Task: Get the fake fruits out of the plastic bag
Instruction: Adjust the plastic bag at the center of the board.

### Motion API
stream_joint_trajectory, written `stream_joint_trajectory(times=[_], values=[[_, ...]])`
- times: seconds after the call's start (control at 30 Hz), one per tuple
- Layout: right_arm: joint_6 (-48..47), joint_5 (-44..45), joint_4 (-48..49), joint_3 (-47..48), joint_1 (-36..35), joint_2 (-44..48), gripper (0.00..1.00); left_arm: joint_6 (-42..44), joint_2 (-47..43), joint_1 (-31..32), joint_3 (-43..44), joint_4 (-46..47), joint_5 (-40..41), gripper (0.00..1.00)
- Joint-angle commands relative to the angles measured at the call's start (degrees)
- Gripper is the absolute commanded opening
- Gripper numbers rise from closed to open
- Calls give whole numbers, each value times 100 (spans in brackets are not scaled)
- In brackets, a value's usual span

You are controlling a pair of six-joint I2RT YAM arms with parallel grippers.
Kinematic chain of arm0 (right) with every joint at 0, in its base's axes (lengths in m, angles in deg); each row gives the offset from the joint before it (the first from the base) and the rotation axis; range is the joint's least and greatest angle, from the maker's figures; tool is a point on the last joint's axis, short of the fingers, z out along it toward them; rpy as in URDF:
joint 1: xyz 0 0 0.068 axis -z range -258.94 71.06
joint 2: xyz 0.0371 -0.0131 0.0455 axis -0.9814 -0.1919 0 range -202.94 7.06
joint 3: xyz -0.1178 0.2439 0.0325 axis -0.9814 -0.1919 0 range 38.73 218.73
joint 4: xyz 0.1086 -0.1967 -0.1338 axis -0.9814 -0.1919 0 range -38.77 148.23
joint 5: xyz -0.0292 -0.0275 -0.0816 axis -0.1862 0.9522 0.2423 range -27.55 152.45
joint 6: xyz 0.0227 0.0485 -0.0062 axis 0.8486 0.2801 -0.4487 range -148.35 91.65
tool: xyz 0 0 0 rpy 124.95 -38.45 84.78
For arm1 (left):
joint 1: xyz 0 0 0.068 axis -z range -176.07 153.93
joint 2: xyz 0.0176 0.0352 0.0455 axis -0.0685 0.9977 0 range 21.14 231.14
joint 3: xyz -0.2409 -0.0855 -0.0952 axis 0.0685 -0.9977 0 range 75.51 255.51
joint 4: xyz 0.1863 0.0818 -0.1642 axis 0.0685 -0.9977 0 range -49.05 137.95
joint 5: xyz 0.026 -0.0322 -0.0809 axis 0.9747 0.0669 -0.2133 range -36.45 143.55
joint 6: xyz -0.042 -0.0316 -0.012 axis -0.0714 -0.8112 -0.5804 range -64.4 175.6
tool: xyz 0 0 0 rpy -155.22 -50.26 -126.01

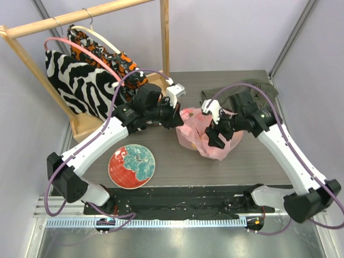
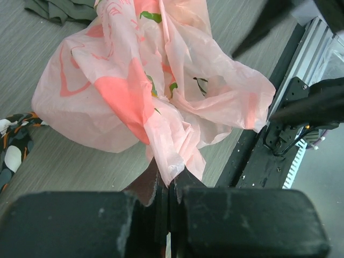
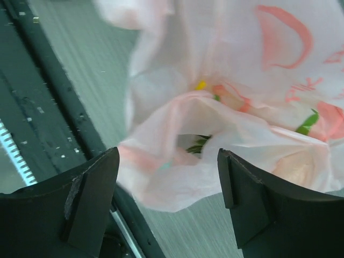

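While left gripper (image 2: 171, 185) pinches the plastic bag (image 2: 134, 80), right gripper (image 3: 167, 161) gapes facing it.

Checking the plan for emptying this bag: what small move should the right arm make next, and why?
Probably ease the right gripper forward into the plastic bag: its jaws stand open before the mouth, the left gripper is shut on the bag's edge, and a green piece shows inside.

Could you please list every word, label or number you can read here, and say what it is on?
No text is legible.
plastic bag: pink printed marks that may be lettering, too creased and blurred to read.
plate: pattern only, no words.
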Motion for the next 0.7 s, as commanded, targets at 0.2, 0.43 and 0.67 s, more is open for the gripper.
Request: stream_joint_trajectory(times=[0.2, 0.43, 0.67], values=[[330, 114, -243, -1100, -343, 221, 77, 497, 190, -10, 463, -32, 140, 0], [919, 696, 408, -515, -116, -69, 22, 638, 348, -124, 823, -23, 394, 0], [1271, 589, 759, 1972, 1615, -1175, 1, 1763, 2682, -388, 4527, -1849, 474, 0]])
